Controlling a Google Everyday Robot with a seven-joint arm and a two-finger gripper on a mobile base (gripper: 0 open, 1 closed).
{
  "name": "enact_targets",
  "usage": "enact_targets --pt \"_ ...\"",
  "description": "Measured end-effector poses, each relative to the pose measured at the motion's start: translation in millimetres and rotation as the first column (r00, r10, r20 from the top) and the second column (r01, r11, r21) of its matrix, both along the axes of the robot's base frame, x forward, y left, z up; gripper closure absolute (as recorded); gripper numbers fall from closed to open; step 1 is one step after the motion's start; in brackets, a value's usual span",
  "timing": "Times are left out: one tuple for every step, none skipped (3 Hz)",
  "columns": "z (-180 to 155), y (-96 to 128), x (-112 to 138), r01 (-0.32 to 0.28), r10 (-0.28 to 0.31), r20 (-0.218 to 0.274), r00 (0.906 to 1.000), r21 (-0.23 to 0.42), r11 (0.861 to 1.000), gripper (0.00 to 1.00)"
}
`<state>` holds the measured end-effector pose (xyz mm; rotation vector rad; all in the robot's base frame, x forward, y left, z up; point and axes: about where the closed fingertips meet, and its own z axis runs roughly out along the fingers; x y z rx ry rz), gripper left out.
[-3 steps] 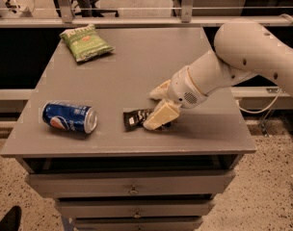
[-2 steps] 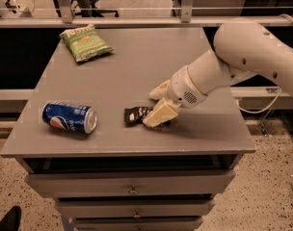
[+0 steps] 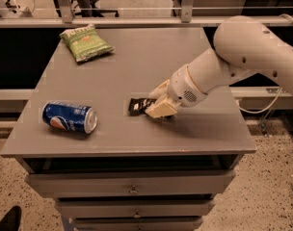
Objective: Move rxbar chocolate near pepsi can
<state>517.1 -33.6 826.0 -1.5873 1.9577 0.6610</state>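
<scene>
The rxbar chocolate (image 3: 138, 105), a small flat black wrapper with white lettering, lies on the grey table (image 3: 151, 61) near its front middle. My gripper (image 3: 157, 103) is down on the bar's right end, its cream fingers (image 3: 159, 109) closed around it and covering that end. The pepsi can (image 3: 69, 117), blue with a red-white-blue logo, lies on its side at the front left, its silver top pointing right, well left of the bar.
A green chip bag (image 3: 86, 42) lies at the table's back left. The white arm (image 3: 243, 57) reaches in from the right over the table's right half. Drawers sit under the table's front edge (image 3: 132, 150).
</scene>
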Motion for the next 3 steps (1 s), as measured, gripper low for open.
enact_targets --pt "33 30 11 -0.037 0.032 0.068 0.9972 0.07 0.997 1.0" --pt "70 53 17 -0.082 0.064 0.142 0.9877 0.127 0.989 1.0" --pt "95 66 19 -0.114 0.083 0.195 0.9773 0.156 0.981 1.0"
